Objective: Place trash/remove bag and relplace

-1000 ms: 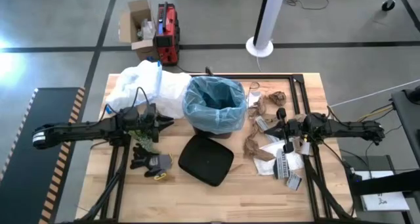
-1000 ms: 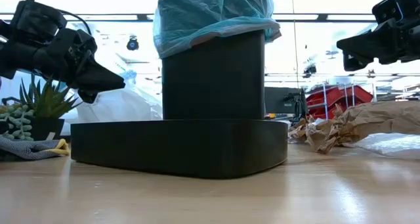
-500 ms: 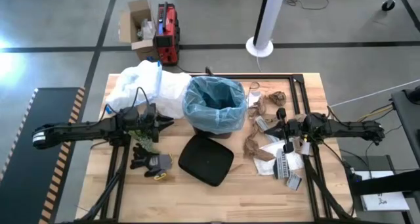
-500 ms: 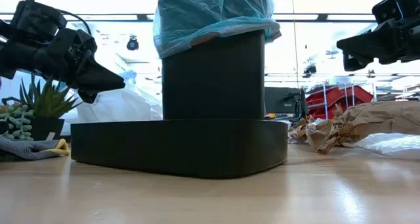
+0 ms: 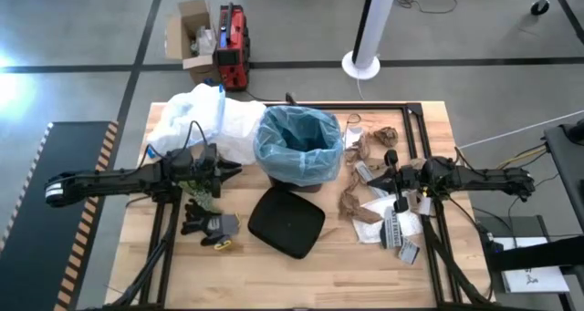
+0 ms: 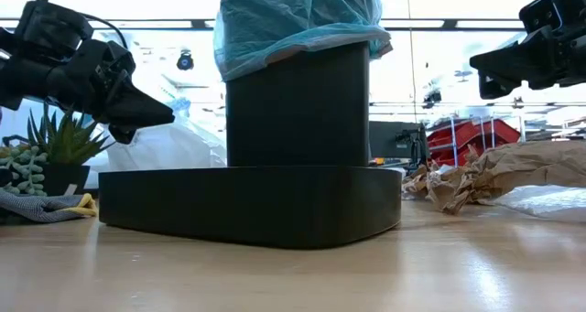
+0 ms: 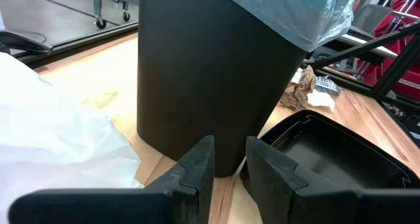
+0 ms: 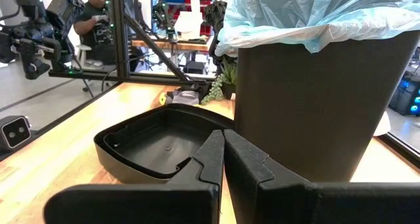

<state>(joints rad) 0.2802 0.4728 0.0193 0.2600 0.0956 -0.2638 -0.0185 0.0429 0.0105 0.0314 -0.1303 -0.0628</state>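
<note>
A black bin stands upright mid-table, lined with the light-blue bag, whose top is folded out over the rim. The bin's black lid lies upside down on the table in front of it. The trash, crumpled brown paper and printed wrappers, lies on the table right of the bin. My left gripper hovers left of the bin, open by a narrow gap and holding nothing. My right gripper hovers above the trash, shut and empty.
A white plastic bag lies at the far left of the table. A small potted plant and grey gloves sit near the left arm. A black frame rail runs along the far edge. A person shows beyond the table.
</note>
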